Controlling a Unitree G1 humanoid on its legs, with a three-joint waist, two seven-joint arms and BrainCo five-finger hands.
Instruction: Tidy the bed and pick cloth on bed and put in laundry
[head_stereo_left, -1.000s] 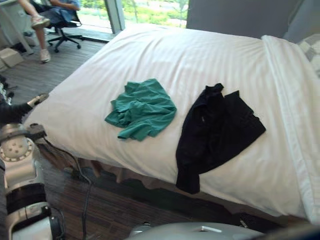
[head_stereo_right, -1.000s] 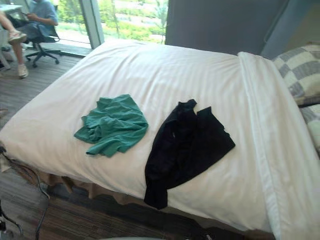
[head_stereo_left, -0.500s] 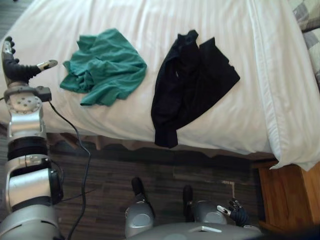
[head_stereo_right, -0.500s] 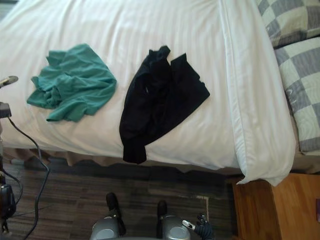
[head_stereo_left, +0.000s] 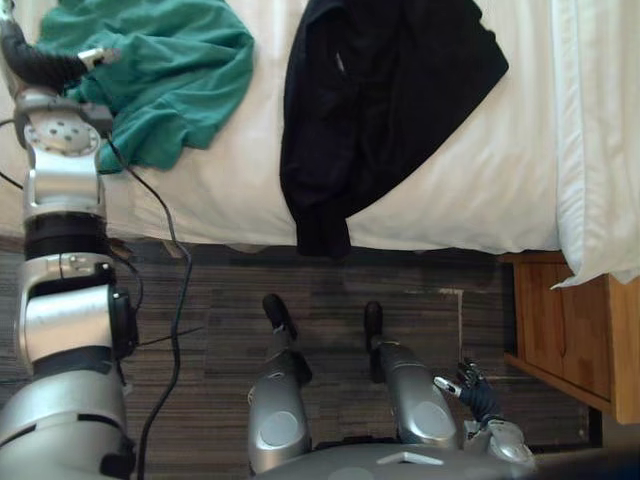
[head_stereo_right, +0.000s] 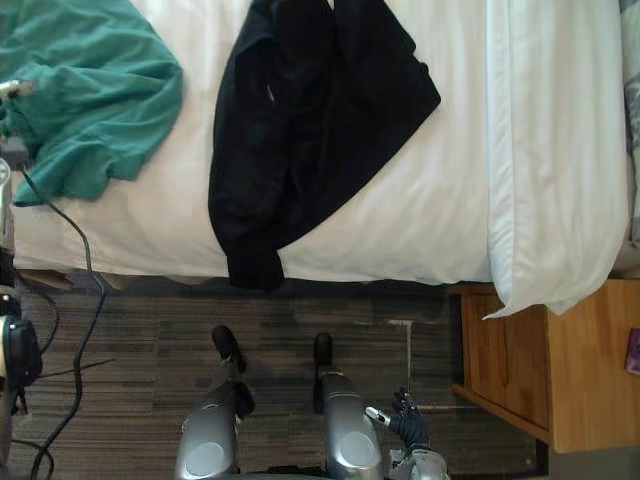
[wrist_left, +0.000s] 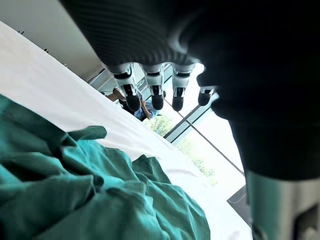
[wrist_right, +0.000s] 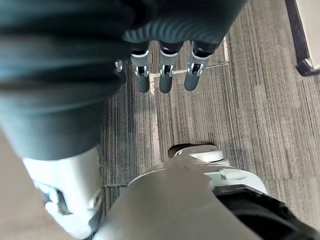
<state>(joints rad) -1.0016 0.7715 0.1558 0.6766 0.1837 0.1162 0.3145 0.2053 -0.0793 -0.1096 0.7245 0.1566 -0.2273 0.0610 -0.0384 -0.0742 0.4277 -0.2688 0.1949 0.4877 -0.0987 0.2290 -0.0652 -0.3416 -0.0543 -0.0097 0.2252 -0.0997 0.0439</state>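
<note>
A crumpled green cloth (head_stereo_left: 170, 70) lies on the white bed (head_stereo_left: 450, 190) near its front edge, on the left. Beside it to the right a black garment (head_stereo_left: 370, 100) is spread out, one end hanging over the bed's edge. My left hand (head_stereo_left: 40, 65) is over the green cloth's left edge. In the left wrist view its fingers (wrist_left: 152, 92) are straight and hold nothing, with the green cloth (wrist_left: 75, 190) just beneath them. My right hand (head_stereo_left: 475, 392) hangs low by my side over the floor, fingers (wrist_right: 165, 75) relaxed and empty.
A wooden nightstand (head_stereo_left: 570, 330) stands at the bed's right corner. A folded white duvet edge (head_stereo_left: 600, 130) runs down the bed's right side. Grey striped carpet (head_stereo_left: 330, 300) lies between me and the bed. A seated person (wrist_left: 145, 107) is far off by the window.
The camera has tilted down, so the bed slid up in the picture. My left hand has come in from beside the green cloth to over its left edge.
</note>
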